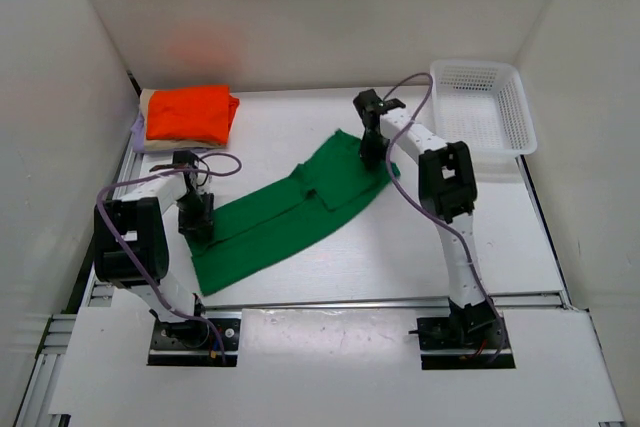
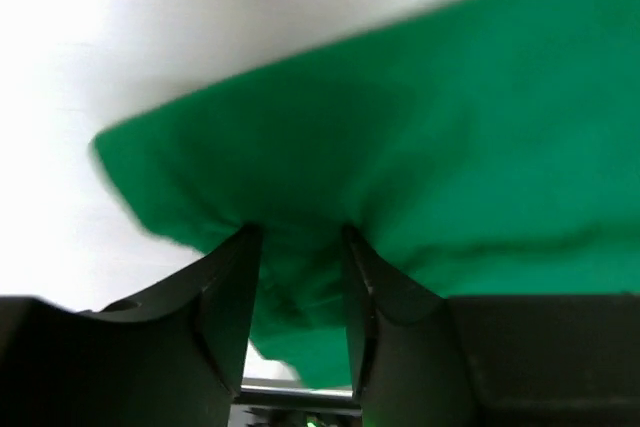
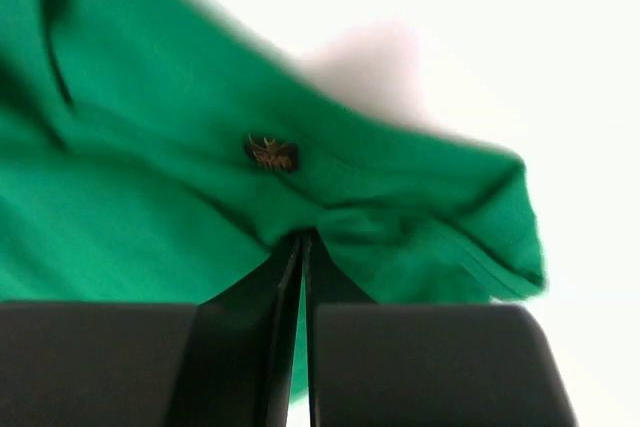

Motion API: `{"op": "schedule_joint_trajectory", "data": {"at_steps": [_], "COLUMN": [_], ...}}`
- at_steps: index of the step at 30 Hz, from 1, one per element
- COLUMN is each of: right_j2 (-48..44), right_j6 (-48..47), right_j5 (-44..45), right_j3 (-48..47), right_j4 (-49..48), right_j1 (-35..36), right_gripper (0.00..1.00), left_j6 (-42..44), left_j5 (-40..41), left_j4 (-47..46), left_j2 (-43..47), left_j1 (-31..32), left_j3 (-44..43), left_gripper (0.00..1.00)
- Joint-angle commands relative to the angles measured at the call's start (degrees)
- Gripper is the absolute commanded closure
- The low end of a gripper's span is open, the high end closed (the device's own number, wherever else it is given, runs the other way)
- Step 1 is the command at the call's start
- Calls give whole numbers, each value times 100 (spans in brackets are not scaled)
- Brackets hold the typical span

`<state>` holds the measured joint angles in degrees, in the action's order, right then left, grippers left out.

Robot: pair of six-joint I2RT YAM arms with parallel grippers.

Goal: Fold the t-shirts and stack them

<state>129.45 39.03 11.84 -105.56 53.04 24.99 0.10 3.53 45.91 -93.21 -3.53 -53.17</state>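
We log bright orange-red cloth t-shirt (image 1: 190, 113) folded and piled far left; left tool (image 2: 300, 237) opens over and right tool (image 3: 302, 237) pinches half-folded green cloth t-shirt (image 1: 280, 222), unstacked.

We hold our left tool (image 1: 196, 221) low at near left and our right tool (image 1: 372, 154) farther right, the left partly open over and the right pinched on the green t-shirt (image 1: 270, 229).

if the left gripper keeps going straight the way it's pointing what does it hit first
The green shirt: its cloth sits bunched between the fingers of the left gripper. Right behind that is probably the white table.
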Motion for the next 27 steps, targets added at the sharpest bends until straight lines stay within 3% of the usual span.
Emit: {"op": "schedule_joint_trajectory", "data": {"at_steps": [1, 4, 6, 10, 15, 23, 27], "right_j2": [1106, 1645, 1461, 934, -304, -1246, -2105], "right_j6": [26, 26, 26, -96, -492, -553, -608], "right_j5": [697, 602, 400, 451, 153, -911, -963], "right_j3": [-1954, -3030, -2849, -2795, -1315, 560, 1586], "right_j4": [66, -467, -1539, -2244, -2359, -2307, -2437], "right_j1": [-248, -390, -521, -522, -285, 769, 1690], "right_gripper": [93, 89, 87, 82, 79, 84, 70], "left_j6": [-10, -10, -10, -10, -10, -10, -10], "left_j5": [-1098, -1793, -2179, -2576, -2629, -1365, -934], "left_j4": [382, 768, 971, 1280, 1246, 761, 761], "left_j2": [146, -39, -118, -23, 303, 1171, 1919], "left_j1": [37, 142, 142, 142, -174, -929, -1394], "left_j3": [-342, -728, -905, -1090, -1091, -985, -714], "left_gripper": [50, 44, 43, 41, 40, 40, 33]}}
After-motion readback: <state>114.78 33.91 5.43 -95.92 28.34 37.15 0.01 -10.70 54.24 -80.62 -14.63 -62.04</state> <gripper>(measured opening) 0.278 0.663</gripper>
